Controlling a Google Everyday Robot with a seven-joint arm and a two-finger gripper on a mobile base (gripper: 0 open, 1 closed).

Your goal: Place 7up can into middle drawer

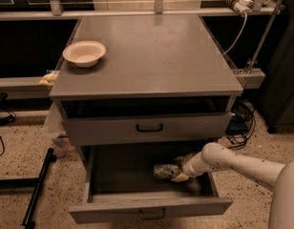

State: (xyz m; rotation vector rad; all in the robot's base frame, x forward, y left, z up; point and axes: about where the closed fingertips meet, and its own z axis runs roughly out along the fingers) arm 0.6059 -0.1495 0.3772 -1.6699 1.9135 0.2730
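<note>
Middle drawer (119,175): can (162,171) at end effector (177,169)

The robot's white cylindrical arm (233,163) enters from four o'clock and stretches toward nine o'clock, its tan two-finger gripper (177,169) set low, right of centre.

Matt metal middle drawer (119,175), end effector (178,170) inside

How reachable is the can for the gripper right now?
Yes, it seems so: the gripper is right at the can, inside the pulled-out middle drawer, and nothing stands between them.
</note>
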